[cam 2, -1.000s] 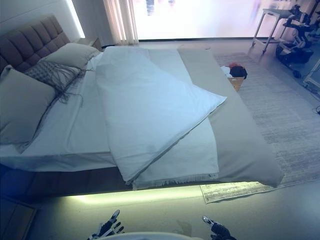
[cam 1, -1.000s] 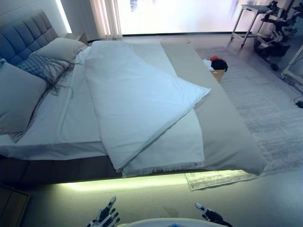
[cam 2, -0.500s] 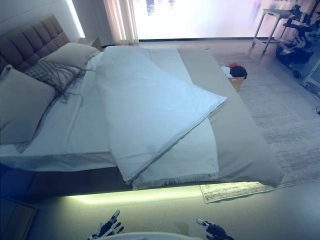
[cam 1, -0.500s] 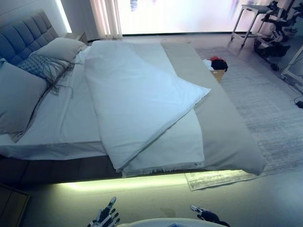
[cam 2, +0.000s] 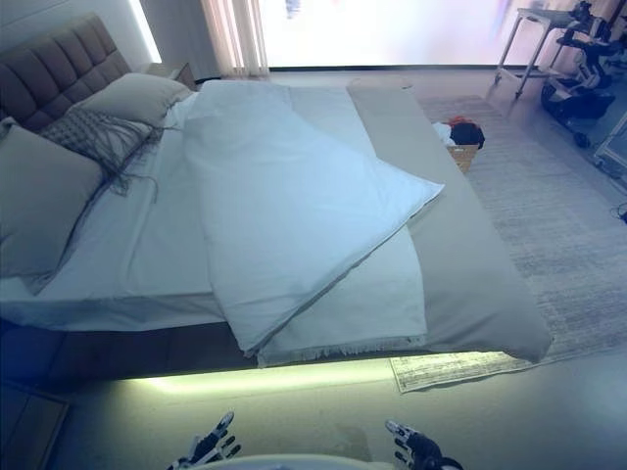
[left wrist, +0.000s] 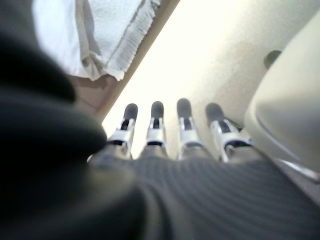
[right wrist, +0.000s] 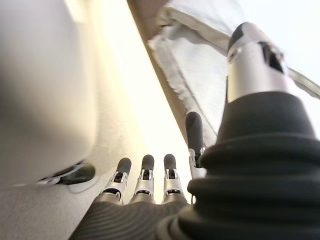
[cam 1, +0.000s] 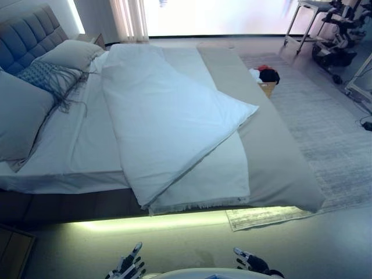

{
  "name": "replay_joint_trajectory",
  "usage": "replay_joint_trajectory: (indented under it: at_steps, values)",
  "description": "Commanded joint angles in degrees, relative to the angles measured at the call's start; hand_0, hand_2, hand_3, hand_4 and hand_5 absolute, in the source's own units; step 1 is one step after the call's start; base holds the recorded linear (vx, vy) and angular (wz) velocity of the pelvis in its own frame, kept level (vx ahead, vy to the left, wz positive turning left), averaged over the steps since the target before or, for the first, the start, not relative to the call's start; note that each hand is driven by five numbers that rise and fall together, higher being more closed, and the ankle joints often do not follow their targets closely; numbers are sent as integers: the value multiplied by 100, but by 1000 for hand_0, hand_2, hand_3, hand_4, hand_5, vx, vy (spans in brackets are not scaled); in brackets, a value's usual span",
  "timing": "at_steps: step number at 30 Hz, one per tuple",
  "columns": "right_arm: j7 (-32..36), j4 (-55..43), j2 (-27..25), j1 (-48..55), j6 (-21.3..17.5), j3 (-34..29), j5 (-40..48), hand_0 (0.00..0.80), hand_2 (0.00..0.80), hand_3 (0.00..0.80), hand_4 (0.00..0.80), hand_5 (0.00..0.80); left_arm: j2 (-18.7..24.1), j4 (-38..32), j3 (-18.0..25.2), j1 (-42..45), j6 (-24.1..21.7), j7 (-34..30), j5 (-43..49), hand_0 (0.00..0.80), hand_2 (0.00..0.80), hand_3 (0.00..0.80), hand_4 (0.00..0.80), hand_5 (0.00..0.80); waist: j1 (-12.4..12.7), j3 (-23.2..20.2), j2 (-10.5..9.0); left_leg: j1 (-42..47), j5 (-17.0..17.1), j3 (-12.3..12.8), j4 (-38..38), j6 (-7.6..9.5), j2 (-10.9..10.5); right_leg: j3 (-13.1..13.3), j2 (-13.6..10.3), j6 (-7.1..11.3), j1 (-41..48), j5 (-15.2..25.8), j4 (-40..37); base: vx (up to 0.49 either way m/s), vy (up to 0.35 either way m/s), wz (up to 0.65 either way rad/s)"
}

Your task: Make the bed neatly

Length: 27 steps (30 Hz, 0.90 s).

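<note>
- I stand at the long side of the bed [cam 1: 279, 174], and its near edge runs in front of me.
- My left robot hand [cam 1: 129, 266] hangs low over the floor [cam 1: 174, 244], short of the bed's near edge. Its fingers [left wrist: 156, 131] are straight and apart, and it holds nothing.
- My right robot hand [cam 1: 251, 261] hangs low over the floor too. Its fingers [right wrist: 144, 177] are straight and spread, and it is empty.
- The white blanket [cam 1: 168, 116] lies crooked across the middle of the bed. One corner points toward the foot end, and its near end hangs over the bed's near edge.
- A second white layer with a fringed edge [cam 1: 203, 203] shows under the blanket at the near edge.
- A grey cover [cam 1: 273, 157] lies along the foot end of the bed.
- Two big pillows [cam 1: 23, 110] lean at the head end by the padded headboard [cam 1: 26, 35]. A fringed grey cushion [cam 1: 49, 78] sits between them.
- A rug [cam 1: 325, 122] lies on the floor past the foot end.
- A basket of clothes [cam 1: 264, 78] sits at the rug's edge, just beside the bed.
- A small table [cam 1: 305, 14] stands far off, near the bright window.
</note>
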Motion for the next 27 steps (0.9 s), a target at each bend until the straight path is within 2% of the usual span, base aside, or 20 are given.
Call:
replay_joint_trajectory:
  at_steps: [1, 3, 5, 6, 7, 8, 9, 10, 11, 14, 17, 19, 22, 25, 27]
  values:
    - [172, 231, 34, -515, -276, -84, -32, 0, 0, 0, 0, 0, -124, 284, 151, -443, -96, -43, 66, 0, 0, 0, 0, 0, -10, 143, -24, -18, -209, 180, -3, 130, -100, 248, -27, 259, -308, 193, 214, 52, -51, 0]
    - [189, 248, 56, -528, -257, -64, -37, 0, 0, 0, 0, 0, -125, 287, 193, -427, -140, 8, 87, 0, 0, 0, 0, 0, -1, 185, -30, -17, -233, 189, 144, 127, -86, 258, -29, 215, -350, 124, 350, 35, -73, -1]
    - [165, 258, 50, -600, -132, -48, 37, 0, 0, 0, 0, 0, -149, 301, 242, -459, -187, 103, 93, 0, 0, 0, 0, 0, 16, 295, -86, -297, -368, 167, 833, 80, -81, 227, -58, 110, -412, 78, 510, -28, -77, -1]
    - [151, 253, 30, -652, -98, -42, 145, 0, 0, 0, 0, 0, -156, 311, 291, -474, -223, 120, 64, 0, 0, 0, 0, 0, 48, 434, -146, -623, -361, 98, 1579, 3, -100, 231, -87, 11, -420, 59, 609, -49, -60, -2]
    - [144, 229, -4, -680, -88, -35, 169, 0, 0, 0, 0, 0, -154, 326, 344, -478, -264, 66, 39, 0, 0, 0, 0, 0, 80, 566, -165, -987, -132, -26, 2210, -92, -51, 277, -67, -88, -405, 24, 687, -27, -36, 5]
    - [108, 216, -29, -695, -43, -33, 136, 0, 0, 0, 0, 0, -146, 328, 398, -470, -286, 37, 36, 0, 0, 0, 0, 0, 107, 648, -151, -1197, 64, -132, 2447, -141, -4, 345, -33, -139, -382, -1, 734, 39, 18, 6]
    - [25, 217, -54, -708, -7, -18, 51, 0, 0, 0, 0, 0, -131, 326, 455, -467, -271, 12, 54, 0, 0, 0, 0, 0, 136, 720, -124, -1315, 224, -180, 2399, -177, 68, 424, -7, -153, -338, -20, 770, 136, 128, 2]
    - [-47, 258, -98, -724, -13, -6, -73, 0, 0, 0, 0, 0, -107, 323, 479, -462, -218, 2, 34, 0, 0, 0, 0, 0, 137, 753, -71, -1299, 377, -119, 1952, -246, 251, 479, 14, -116, -283, -43, 768, 150, 159, -15]
    - [-67, 274, -126, -732, -22, -11, -101, 0, 0, 0, 0, 0, -105, 317, 469, -457, -192, 0, 24, 0, 0, 0, 0, 0, 141, 785, -53, -1244, 453, -51, 1755, -271, 331, 504, 10, -102, -233, -63, 751, 189, 236, -26]
    - [-65, 326, -273, -735, 117, -95, -38, 0, 0, 0, 0, 0, -128, 335, 342, -483, -30, 39, -59, 0, 0, 0, 0, 0, 154, 840, 133, -1331, 1175, 224, 333, -508, 851, 558, 33, -32, 64, -226, 603, 281, 294, -14]
    - [-71, 346, -335, -565, 80, -292, 172, 0, 0, 0, 0, 0, -185, 388, 342, -461, 49, 208, 40, 0, 0, 0, 0, 0, 195, 808, 160, -1678, 1292, 307, -2, -633, 1027, 588, -74, 30, 444, -494, 590, 338, 289, 9]
    - [-103, 421, -335, -545, 58, -405, 211, 0, 0, 0, 0, 0, -224, 447, 400, -406, 87, 236, -67, 0, 0, 0, 0, 0, 187, 727, 164, -1559, 1123, 454, 53, -584, 989, 586, -286, 175, 639, -549, 547, 342, 344, 6]
    - [-88, 542, -252, -508, 32, -524, 159, 0, 0, 0, 0, 0, -208, 518, 553, -335, 148, 221, -488, 0, 0, 0, 0, 0, 299, 533, 110, -1354, 935, 369, 116, -483, 804, 384, -729, 483, 808, -449, 479, 357, 318, -36]
    - [-53, 499, -109, -426, -22, -560, 217, 0, 0, 0, 0, 0, -94, 563, 569, -306, 95, 194, -125, 0, 0, 0, 0, 0, 318, 418, 54, -1293, 788, 386, 240, -370, 682, 333, -927, 578, 729, -484, 682, 293, 288, -61]
    - [-271, 443, -48, -418, -5, -553, 383, 0, 0, 0, 0, 0, 12, 547, 522, -409, 100, 190, 78, 0, 0, 0, 0, 0, 300, 347, 15, -1407, 647, 382, 497, -189, 506, 421, -1053, 655, 652, -437, 959, 235, 290, -11]
